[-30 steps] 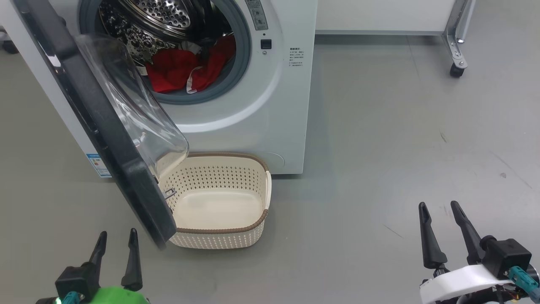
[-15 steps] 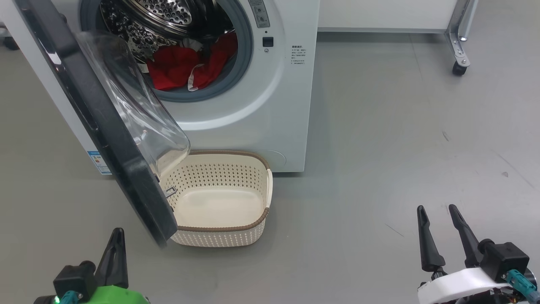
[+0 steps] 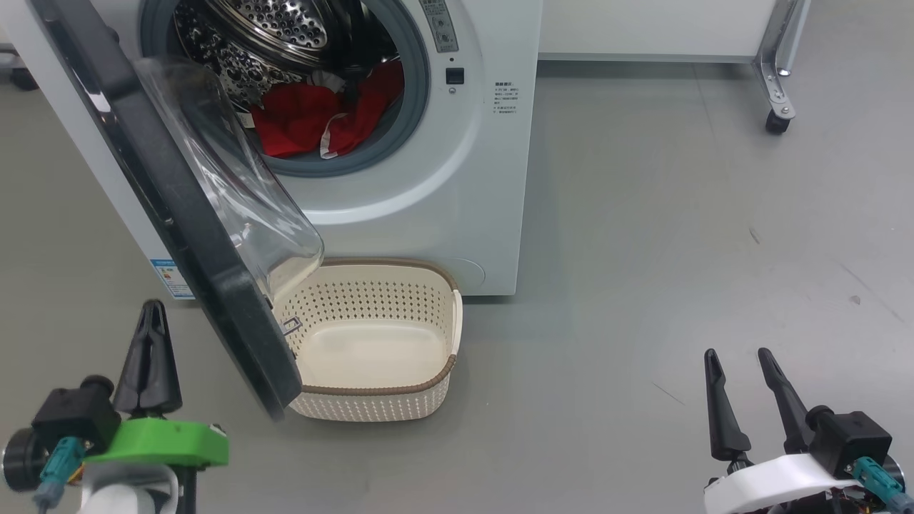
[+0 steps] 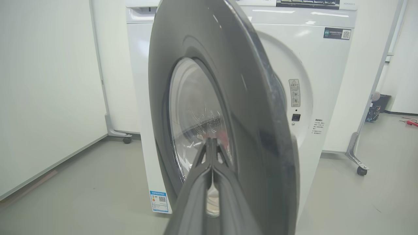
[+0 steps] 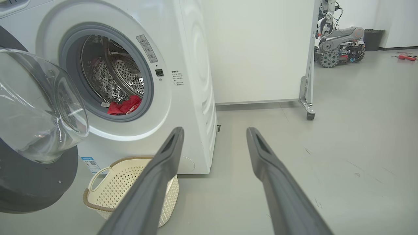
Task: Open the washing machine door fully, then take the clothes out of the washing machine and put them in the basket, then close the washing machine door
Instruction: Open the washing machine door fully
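Observation:
The washing machine (image 3: 443, 178) stands with its door (image 3: 178, 214) swung partway open, black rim toward me, glass bowl bulging over the basket (image 3: 378, 391). Red clothes (image 3: 300, 125) lie in the steel drum; they show too in the right wrist view (image 5: 125, 105). The cream basket (image 5: 98, 191) sits empty on the floor before the machine. My left gripper (image 3: 151, 310) is shut on nothing, left of the door's outer face, pointing at it (image 4: 212, 140). My right gripper (image 3: 739, 357) stands open at the lower right, well clear of the machine (image 5: 214, 129).
A white partition on a castor leg (image 3: 775, 107) stands at the back right. Another wheeled robot (image 5: 339, 45) is parked far off. Grey floor (image 3: 678, 235) stretches wide to the right of the machine. A white wall panel (image 4: 42, 91) runs along the machine's left.
My left gripper has shut and moved left and forward, to the outer side of the door. The right gripper and the door have not moved.

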Robot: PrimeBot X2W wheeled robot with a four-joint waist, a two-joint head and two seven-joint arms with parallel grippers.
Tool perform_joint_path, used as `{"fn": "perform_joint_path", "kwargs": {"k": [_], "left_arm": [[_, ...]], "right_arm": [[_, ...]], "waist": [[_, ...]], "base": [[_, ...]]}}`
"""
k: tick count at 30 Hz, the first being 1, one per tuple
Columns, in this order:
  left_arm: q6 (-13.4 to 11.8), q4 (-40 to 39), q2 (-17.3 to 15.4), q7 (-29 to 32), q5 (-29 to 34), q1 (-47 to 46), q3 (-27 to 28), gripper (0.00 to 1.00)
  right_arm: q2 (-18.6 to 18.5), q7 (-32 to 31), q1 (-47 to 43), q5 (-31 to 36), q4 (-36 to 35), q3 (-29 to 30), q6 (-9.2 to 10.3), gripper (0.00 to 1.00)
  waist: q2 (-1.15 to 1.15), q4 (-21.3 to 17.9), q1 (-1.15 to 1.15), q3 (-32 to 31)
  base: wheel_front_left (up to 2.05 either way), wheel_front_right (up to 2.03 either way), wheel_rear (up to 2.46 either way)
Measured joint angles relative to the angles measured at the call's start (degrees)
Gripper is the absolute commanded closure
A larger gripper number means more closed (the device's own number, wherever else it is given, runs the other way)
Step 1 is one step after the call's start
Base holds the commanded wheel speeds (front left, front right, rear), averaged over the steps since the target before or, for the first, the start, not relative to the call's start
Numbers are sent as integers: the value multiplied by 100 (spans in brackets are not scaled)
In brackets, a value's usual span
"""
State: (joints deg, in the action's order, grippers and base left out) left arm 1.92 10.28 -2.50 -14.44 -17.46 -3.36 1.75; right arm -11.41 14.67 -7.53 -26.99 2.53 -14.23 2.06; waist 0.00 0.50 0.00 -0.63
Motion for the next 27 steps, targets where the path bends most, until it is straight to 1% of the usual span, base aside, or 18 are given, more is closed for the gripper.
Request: {"fn": "perform_joint_path", "kwargs": {"k": [10, 13, 15, 20, 23, 27], "left_arm": [[16, -656, -88, -25, 268, -595, 91, 100], [16, -816, -101, -26, 297, -726, 75, 100], [15, -894, -103, -26, 324, -759, 48, 100], [75, -939, -79, -25, 399, -865, -288, 100], [142, -942, -63, 25, 431, -871, -469, 100], [152, -923, -59, 85, 446, -870, -624, 100]], "right_arm": [[182, 0, 0, 93, 85, -5, -99, 0], [224, 0, 1, 101, 102, 3, -101, 0], [241, 0, 3, 148, 120, 5, -148, 0], [280, 0, 3, 187, 149, 96, -152, 0], [311, 0, 3, 202, 156, 116, -199, 0], [381, 0, 8, 253, 200, 90, -254, 0]], "waist": [[0, -32, 0, -22], [0, -54, 0, -27], [0, -80, 0, -30], [0, -167, 0, -36], [0, -200, 0, -38], [0, -281, 0, -40]], "base": [[0, 0, 0], [0, 0, 0], [0, 0, 0], [0, 0, 0], [0, 0, 0], [0, 0, 0]]}}
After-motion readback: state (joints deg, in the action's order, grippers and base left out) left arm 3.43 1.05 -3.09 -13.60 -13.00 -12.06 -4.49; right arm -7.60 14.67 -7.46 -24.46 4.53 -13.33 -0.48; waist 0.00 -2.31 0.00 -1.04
